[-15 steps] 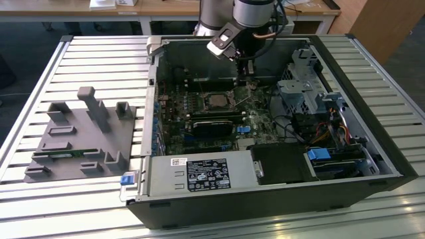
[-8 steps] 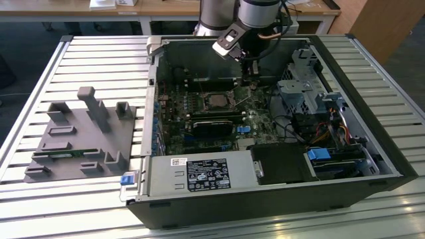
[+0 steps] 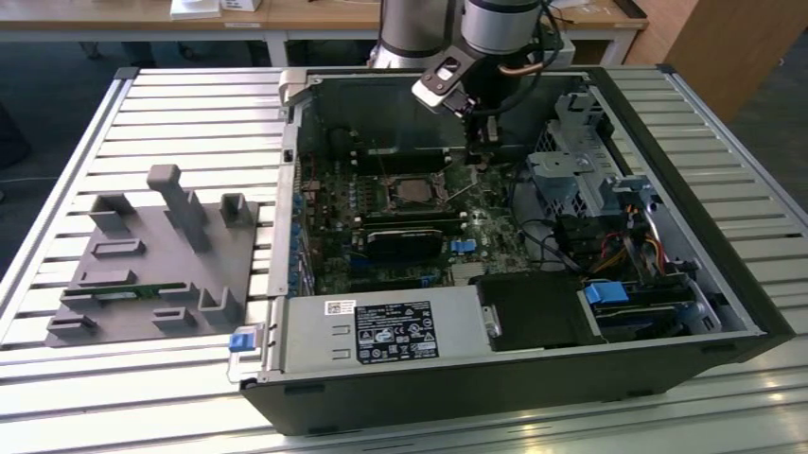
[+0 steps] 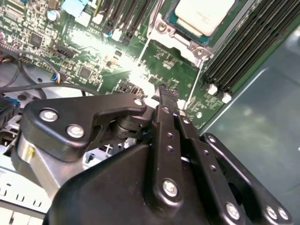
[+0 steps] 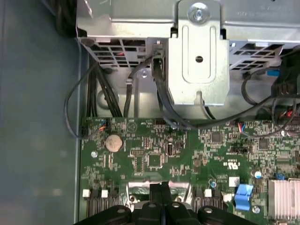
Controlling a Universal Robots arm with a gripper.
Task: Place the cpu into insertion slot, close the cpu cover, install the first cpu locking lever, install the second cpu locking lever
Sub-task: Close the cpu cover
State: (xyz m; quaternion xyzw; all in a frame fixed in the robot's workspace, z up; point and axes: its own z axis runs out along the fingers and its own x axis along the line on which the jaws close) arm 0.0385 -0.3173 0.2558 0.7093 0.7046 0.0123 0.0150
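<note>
Since the cpu [image 4: 204,14] lies seated in the insertion slot [image 3: 414,192] with its pale beige-silver face up, handling notes first. It is a thin, light, rigid chip with a smooth metal lid. I judge the contacts underneath to be fragile, so take it by the edges only and do not slide it.

The cpu cover [image 4: 161,35] is a thin stamped silver frame. In the second wrist view it looks folded down flat around the chip, which shows through its window. I judge it stiff but springy sheet metal with sharpish edges; press on the frame, not the chip.

In the exterior view a thin bright wire rod [image 3: 463,193] slants up from the socket's edge toward the gripper, probably a locking lever. Likely stiff spring wire and slippery, best taken near its free end.

Gripper [image 4: 168,99] hangs just above the green motherboard [image 5: 154,154], at the socket's edge on the exterior view's right. Fingers [image 4: 165,126] are flat black bolted bars, closed tight together with no gap in both wrist views. Cannot tell whether the wire is nipped between the tips.

The board is matte green and crowded with small parts. Long black memory slots [image 4: 243,51] run beside the socket. A silver perforated drive cage [image 5: 199,61] with black cables is nearby.
</note>
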